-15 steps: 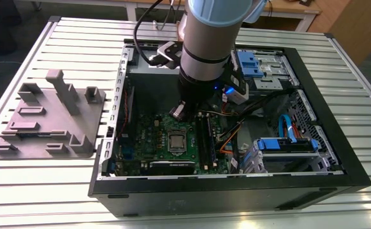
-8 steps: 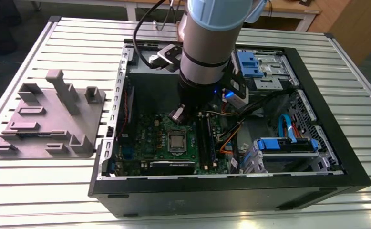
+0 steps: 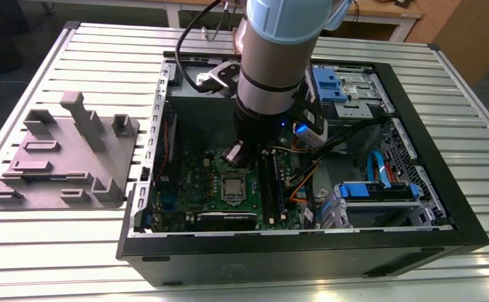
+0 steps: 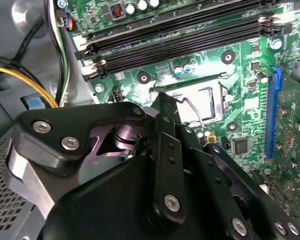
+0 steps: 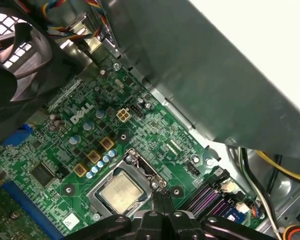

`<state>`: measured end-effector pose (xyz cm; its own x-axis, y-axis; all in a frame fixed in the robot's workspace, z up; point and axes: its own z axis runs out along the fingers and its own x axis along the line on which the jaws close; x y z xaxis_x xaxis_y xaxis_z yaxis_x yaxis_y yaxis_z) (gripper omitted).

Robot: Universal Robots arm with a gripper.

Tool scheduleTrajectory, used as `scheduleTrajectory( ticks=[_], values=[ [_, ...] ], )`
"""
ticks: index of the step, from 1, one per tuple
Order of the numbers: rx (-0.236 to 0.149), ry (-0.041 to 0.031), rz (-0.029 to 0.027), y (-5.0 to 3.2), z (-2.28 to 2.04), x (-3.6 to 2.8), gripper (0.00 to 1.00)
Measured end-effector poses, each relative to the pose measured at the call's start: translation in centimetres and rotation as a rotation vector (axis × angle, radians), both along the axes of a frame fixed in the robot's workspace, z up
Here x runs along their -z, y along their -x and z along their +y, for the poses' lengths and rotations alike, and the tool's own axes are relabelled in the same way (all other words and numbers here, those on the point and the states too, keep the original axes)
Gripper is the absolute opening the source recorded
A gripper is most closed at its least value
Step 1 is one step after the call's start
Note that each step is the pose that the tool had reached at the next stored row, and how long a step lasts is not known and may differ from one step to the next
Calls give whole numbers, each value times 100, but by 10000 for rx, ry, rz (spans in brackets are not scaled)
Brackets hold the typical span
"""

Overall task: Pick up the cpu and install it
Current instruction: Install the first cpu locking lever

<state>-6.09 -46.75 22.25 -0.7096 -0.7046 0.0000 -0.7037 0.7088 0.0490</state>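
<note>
gripper [image 5: 161,196]: fingers [image 5: 157,202] pressed together, nothing held, tips right by the socket [image 5: 140,170] edge, can't tell if they touch | cpu [image 5: 121,192]: lies flat in the socket, at 6 o'clock from the gripper in the exterior view | risk: I think a push too low could scratch the board [image 5: 55,150] or knock the cpu crooked
</note>
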Motion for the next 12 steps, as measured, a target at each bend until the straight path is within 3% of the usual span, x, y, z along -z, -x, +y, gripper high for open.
scheduleTrajectory(
  ticks=[5, 12],
  values=[
    [78, 90, 0, 18, -15, 7, 10],
    [325, 376, 0, 19, -29, 19, 10]
  ],
)
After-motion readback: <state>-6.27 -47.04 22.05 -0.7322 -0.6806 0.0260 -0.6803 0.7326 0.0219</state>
